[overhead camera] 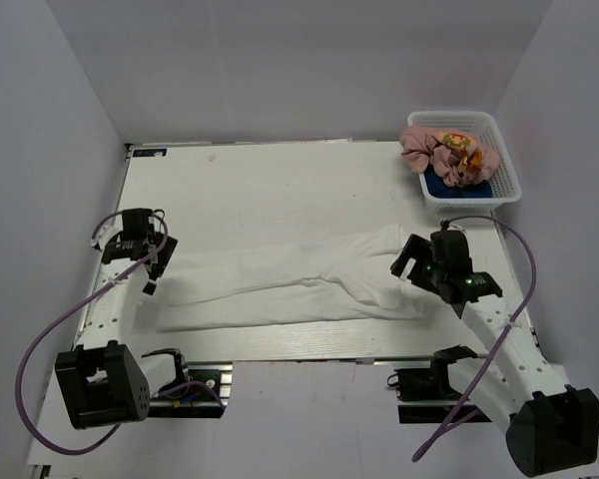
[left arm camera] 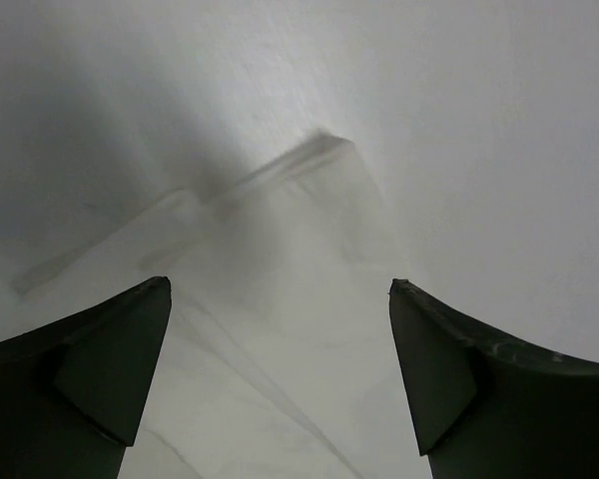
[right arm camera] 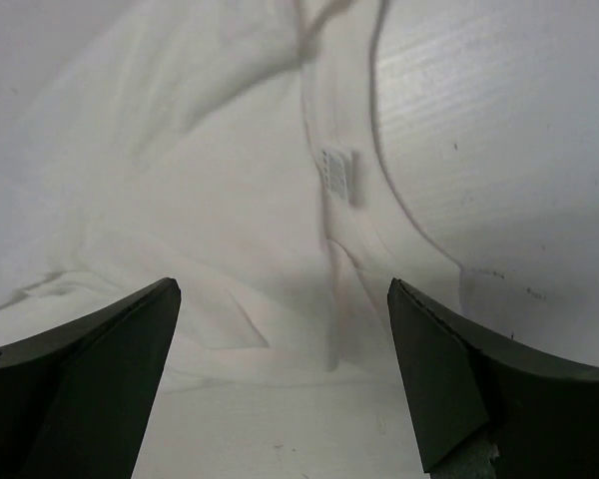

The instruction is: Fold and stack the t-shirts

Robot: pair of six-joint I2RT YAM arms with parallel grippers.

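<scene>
The white t-shirt (overhead camera: 290, 284) lies stretched across the near part of the table, partly folded lengthwise. It also shows in the left wrist view (left arm camera: 280, 289) and in the right wrist view (right arm camera: 230, 200), where its neck label (right arm camera: 339, 175) is visible. My left gripper (overhead camera: 158, 267) is open and empty over the shirt's left end. My right gripper (overhead camera: 407, 267) is open and empty over the shirt's right end. The pink t-shirt (overhead camera: 441, 150) with its yellow-orange print and the navy t-shirt (overhead camera: 454, 186) lie crumpled in the basket.
The white mesh basket (overhead camera: 506, 165) stands at the back right corner of the table (overhead camera: 280, 190). Grey walls close in the back and both sides. Purple cables loop from each arm near the table's front edge.
</scene>
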